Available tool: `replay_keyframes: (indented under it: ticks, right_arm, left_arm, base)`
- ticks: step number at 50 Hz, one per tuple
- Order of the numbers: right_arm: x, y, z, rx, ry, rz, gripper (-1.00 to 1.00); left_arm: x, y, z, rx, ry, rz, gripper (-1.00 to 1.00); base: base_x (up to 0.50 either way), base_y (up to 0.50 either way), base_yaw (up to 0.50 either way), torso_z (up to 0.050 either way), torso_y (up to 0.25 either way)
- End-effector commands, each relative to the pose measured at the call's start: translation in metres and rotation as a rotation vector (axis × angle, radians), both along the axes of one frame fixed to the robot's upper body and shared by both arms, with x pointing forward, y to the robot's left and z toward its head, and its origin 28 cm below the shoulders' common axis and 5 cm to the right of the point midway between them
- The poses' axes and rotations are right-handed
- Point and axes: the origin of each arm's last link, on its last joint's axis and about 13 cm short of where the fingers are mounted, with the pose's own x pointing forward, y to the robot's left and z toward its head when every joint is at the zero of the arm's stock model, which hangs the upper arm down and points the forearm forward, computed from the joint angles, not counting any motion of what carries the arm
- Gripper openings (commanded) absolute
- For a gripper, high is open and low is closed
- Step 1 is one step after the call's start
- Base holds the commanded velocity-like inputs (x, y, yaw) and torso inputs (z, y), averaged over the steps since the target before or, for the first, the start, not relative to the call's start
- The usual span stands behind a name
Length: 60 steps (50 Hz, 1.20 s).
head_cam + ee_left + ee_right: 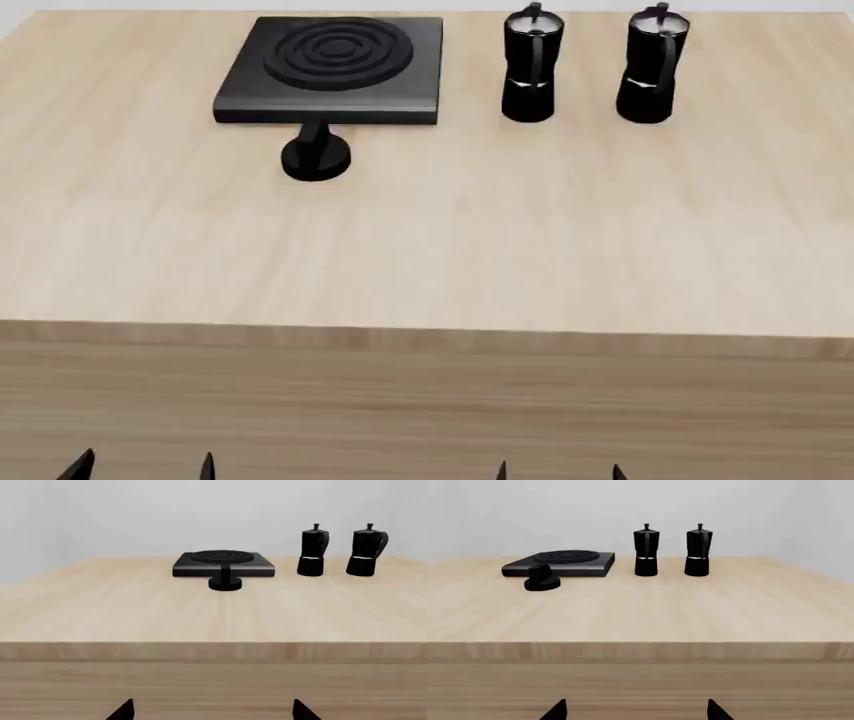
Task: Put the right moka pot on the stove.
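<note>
Currently we note the right moka pot (651, 68) upright at one o'clock from the right gripper (559, 472), jaws parted, empty.

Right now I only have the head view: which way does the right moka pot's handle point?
Observer: The left wrist view shows the right black faceted moka pot side-on; its curved handle points away from the flat square black stove.
Operator: Is the burner flush?
Observer: No, the right wrist view shows the ringed burner raised above the slab.
Operator: My claws?
Observer: Wrist views show the left claw and right claw open, tips below the top of the wooden table.
</note>
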Motion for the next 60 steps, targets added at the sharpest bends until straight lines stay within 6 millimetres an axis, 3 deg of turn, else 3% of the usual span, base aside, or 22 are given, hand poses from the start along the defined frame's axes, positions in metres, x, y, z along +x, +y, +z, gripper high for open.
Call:
replay_keyframes:
  ticks: [1,12,45,60]
  right_arm:
    - [0.0,0.0003,0.0,0.0,0.0,0.0,1.0]
    - [0.0048,-0.0014,-0.009,-0.028,0.012,-0.011,1.0]
    - [0.0051,-0.0016,-0.0055,-0.02,0.003,-0.025,1.0]
    - [0.007,-0.0013,-0.0087,-0.021,0.009,-0.027,1.0]
  left_arm:
    - [0.0,0.0002,0.0,0.006,0.0,0.0,1.0]
    - [-0.0037,-0.0036,-0.0012,0.017,-0.07,-0.032,1.0]
    - [-0.0014,-0.0034,-0.0019,0.011,-0.092,-0.002,1.0]
    - [-0.0014,-0.0032,-0.0021,0.007,-0.084,0.008,1.0]
  base:
    - [0.0,0.0,0.0,0.0,0.0]
    - [0.0,0.0,0.0,0.031,0.007]
    - [0.0,0.0,0.0,0.05,0.027]
    - [0.05,0.0,0.0,0.002,0.0]
